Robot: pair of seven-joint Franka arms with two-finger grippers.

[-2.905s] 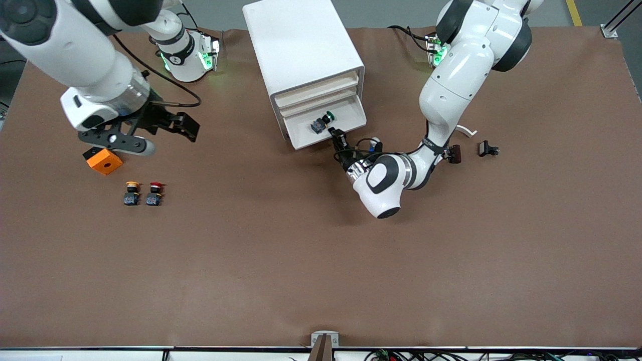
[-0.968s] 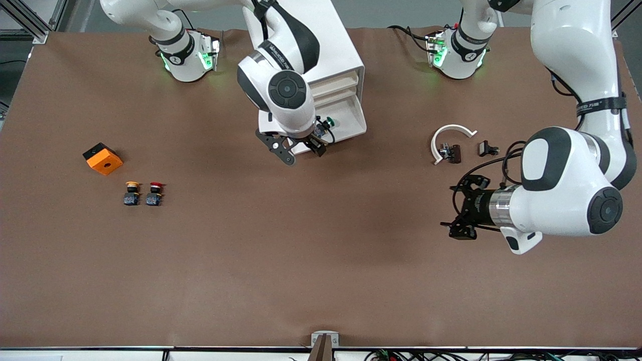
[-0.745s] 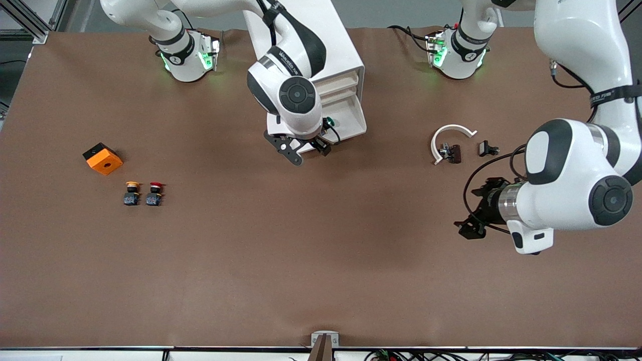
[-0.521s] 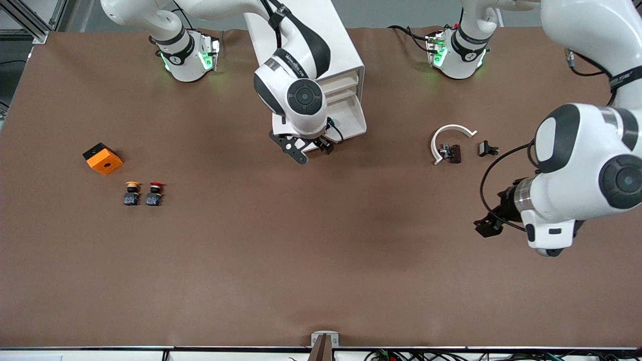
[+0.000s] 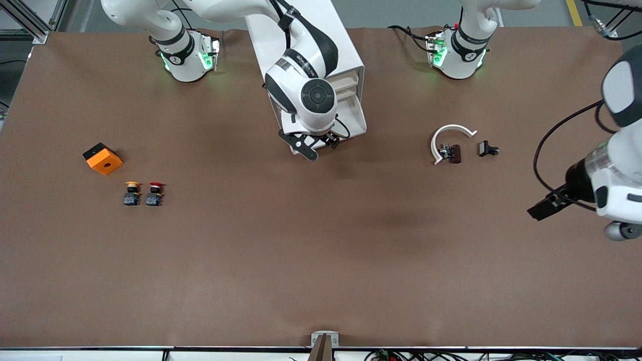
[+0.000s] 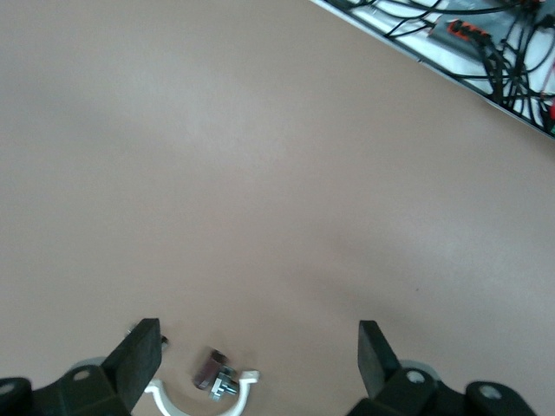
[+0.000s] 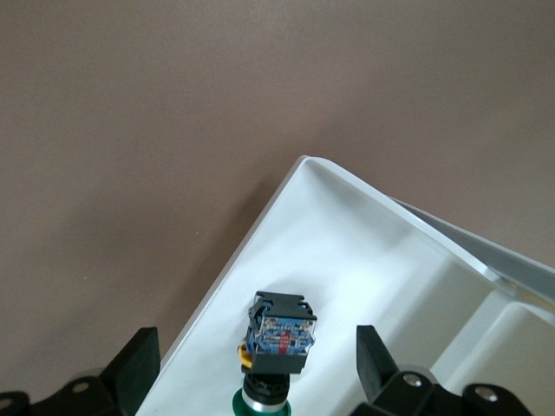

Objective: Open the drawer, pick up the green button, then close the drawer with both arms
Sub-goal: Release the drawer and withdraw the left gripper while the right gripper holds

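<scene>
Button [image 7: 279,351] lies in open drawer [image 7: 364,286], on its side, cap toward right gripper [image 7: 258,364], below its wide-open fingers. Left gripper [image 6: 260,355], fingers also wide, waits over bare counter [image 5: 321,260].

small white lettering runs along the black band of the right arm [image 5: 302,59] — too small to read. no other text, label or number shows.
</scene>
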